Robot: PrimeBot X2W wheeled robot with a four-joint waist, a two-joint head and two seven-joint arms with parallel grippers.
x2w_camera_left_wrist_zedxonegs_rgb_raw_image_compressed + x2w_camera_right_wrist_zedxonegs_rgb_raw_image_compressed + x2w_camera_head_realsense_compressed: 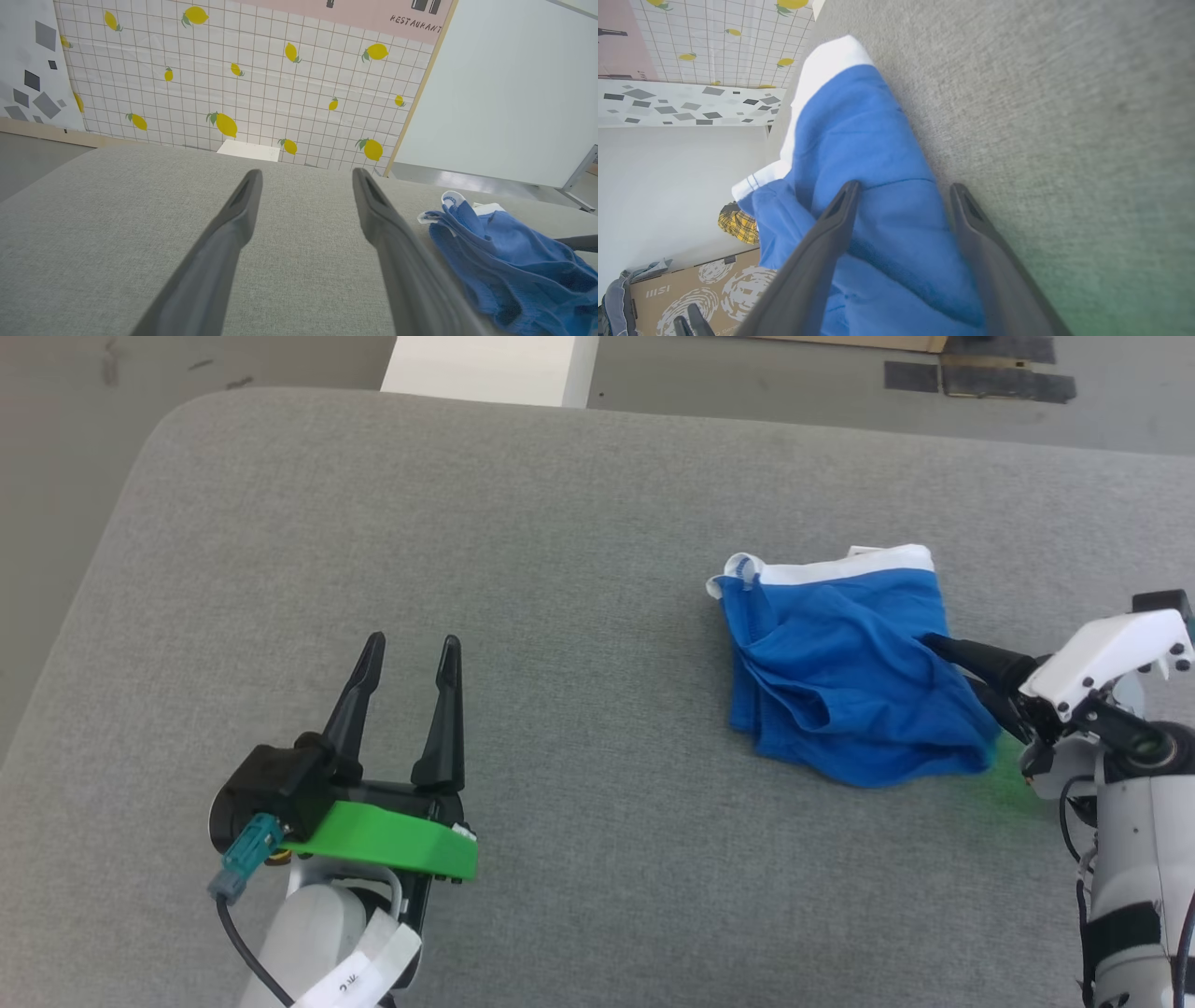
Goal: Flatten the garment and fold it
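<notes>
The garment [840, 691] is a crumpled heap of bright blue shorts with a white band along its far edge, lying on the right half of the grey padded table [467, 523]. My right gripper [952, 667] reaches in from the right, open, with its fingers straddling the heap's right edge. In the right wrist view the blue garment [850, 121] fills the gap of that gripper [904, 186], with one finger over the cloth and the other at its edge against the table. My left gripper [414, 641] stands open and holds nothing at the lower left, well clear of the garment [504, 252].
A white block [490, 369] stands past the table's far edge, and dark patches [1004, 378] mark the floor. A lemon-print tiled wall [233, 70] rises behind. Below the table's side are a cardboard box [691, 280] and a yellow plaid item [735, 224].
</notes>
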